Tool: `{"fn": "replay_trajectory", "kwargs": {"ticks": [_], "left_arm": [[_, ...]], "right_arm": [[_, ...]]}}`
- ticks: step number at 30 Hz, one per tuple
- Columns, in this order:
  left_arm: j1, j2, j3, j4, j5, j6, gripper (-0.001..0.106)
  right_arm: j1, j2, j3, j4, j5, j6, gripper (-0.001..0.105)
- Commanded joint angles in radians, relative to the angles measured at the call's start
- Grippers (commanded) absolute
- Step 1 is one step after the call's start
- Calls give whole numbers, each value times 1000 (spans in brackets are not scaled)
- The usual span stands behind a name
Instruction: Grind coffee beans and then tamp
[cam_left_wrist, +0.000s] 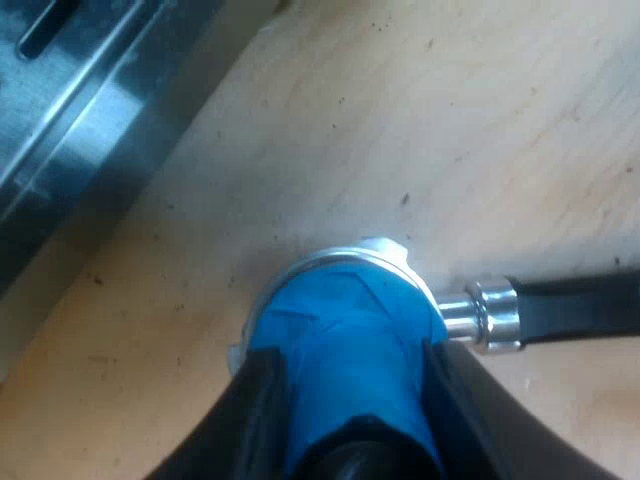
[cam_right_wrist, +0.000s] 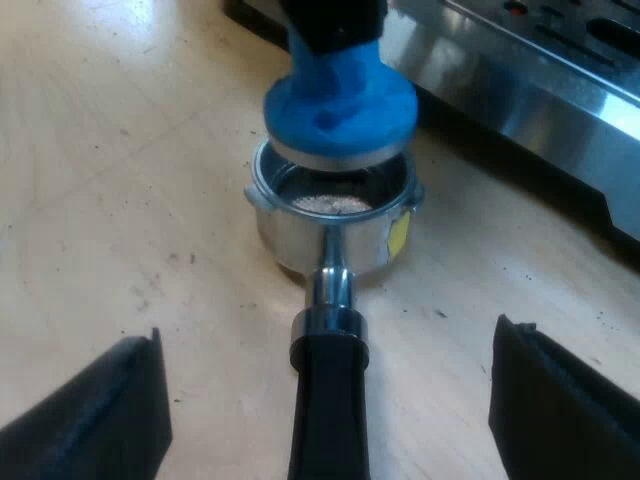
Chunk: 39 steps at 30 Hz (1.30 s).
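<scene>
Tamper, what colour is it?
The tamper is blue with a silver base, clearest in the right wrist view.

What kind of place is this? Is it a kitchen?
Probably a coffee-making bench, though I can't tell the room. A steel espresso machine stands on a pale wooden table, a metal holder with coffee grounds lies beside it, and a blue tamper hangs just over the holder.

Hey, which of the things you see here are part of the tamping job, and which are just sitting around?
In the job: blue tamper, held by the left gripper over the metal holder; coffee grounds inside it; right gripper, open astride the dark handle.
Just there: espresso machine; wooden table.
</scene>
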Motion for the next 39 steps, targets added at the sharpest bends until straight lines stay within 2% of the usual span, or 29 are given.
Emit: {"fn": "replay_trajectory", "kwargs": {"ticks": [1,5,27,35,39], "left_arm": [[-4,11,-7,-19,9,-7,0],[-4,38,-7,-14,30,-7,0],[-4,156,-7,12,27,2,0],[-4,31,-7,12,27,2,0],[-4,-55,-7,9,27,2,0]], "right_arm": [[1,-9,0,-7,-1,-4,69],[1,-9,0,-7,-1,-4,69],[1,-9,0,-7,-1,-4,69],[1,-9,0,-7,-1,-7,69],[1,-9,-4,-7,-1,-59,69]]}}
